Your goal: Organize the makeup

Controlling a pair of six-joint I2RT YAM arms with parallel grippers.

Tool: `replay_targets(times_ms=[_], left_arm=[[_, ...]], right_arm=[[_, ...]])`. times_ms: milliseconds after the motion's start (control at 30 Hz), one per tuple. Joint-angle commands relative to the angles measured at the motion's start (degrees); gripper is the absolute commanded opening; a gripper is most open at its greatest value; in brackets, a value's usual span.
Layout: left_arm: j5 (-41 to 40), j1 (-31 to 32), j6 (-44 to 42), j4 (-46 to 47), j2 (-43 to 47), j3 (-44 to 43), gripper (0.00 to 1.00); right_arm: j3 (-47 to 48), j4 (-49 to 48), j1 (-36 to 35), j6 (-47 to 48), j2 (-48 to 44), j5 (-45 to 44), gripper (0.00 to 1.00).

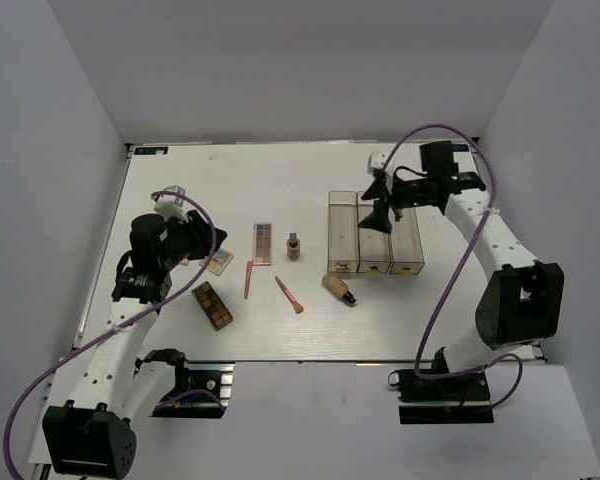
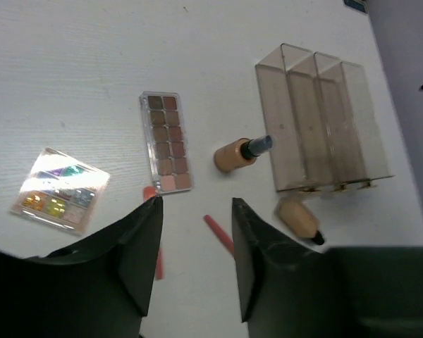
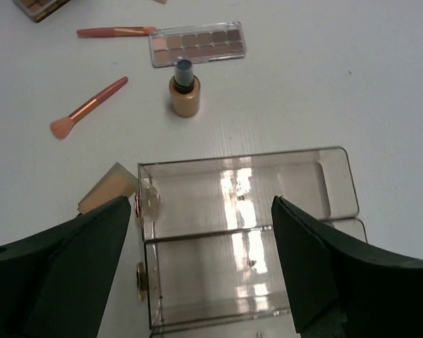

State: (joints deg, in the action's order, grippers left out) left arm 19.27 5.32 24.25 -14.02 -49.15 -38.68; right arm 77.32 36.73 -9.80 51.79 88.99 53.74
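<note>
The long palette point(image 2: 166, 143) shows a grid of brown and pinkish squares; the small palette point(image 2: 59, 190) glints in rainbow patches. The upright bottle point(image 2: 234, 156) and the lying bottle point(image 2: 298, 217) are tan with dark caps, the brush point(image 3: 88, 108) salmon-pink. The boxes point(image 2: 324, 120) are smoky clear.

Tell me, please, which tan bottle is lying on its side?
The bottle in front of the clear boxes; the other bottle stands upright beside the long palette.

Top external: high over the near edge of the tabletop point(image 1: 280, 180), looking down on its whole surface. Left wrist: low, oblique, facing the clear boxes point(image 2: 317, 120) from their left. Right wrist: close above those boxes. All three share the boxes and the standing tan bottle point(image 3: 184, 88).
</note>
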Motion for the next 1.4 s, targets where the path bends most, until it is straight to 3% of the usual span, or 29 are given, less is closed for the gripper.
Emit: replay_targets(times_ms=[0, 67, 167, 300, 533, 1100, 1200, 1367], left_arm=[[1.13, -0.31, 0.01, -1.8, 1.33, -0.17, 0.58], [0.69, -0.31, 0.01, -2.85, 1.86, -0.17, 0.78], [-0.02, -0.31, 0.45, -3.73, 2.3, 0.0, 0.82], [-0.54, -0.31, 1.32, -5.13, 3.44, 0.35, 0.84], [-1.86, -0.31, 2.03, -7.51, 5.64, 0.97, 0.84], [-2.66, -0.31, 2.12, -9.01, 5.73, 1.06, 0.84], [-2.57, -0.31, 2.2, -8.74, 5.55, 1.23, 0.84], [-2.39, -0.31, 2.64, -8.04, 5.11, 1.32, 0.84]], right_arm=[[-1.82, -2.1, -3.81, 4.99, -0.22, -1.52, 0.89], [-3.13, -4.81, -7.33, 5.78, 0.3, -2.4, 0.89], [-5.24, -9.56, -11.02, 4.46, 2.32, -5.56, 0.89], [-5.95, -18.44, -14.71, 2.27, 6.79, -9.25, 0.89], [-1.38, -21.96, -20.43, 0.68, 14.8, -13.13, 0.89], [7.05, -22.41, -27.46, -1.17, 26.5, -18.05, 0.87], [7.41, -21.96, -28.16, -0.46, 27.37, -17.96, 0.84], [9.07, -19.86, -28.69, 0.15, 29.4, -19.02, 0.67]])
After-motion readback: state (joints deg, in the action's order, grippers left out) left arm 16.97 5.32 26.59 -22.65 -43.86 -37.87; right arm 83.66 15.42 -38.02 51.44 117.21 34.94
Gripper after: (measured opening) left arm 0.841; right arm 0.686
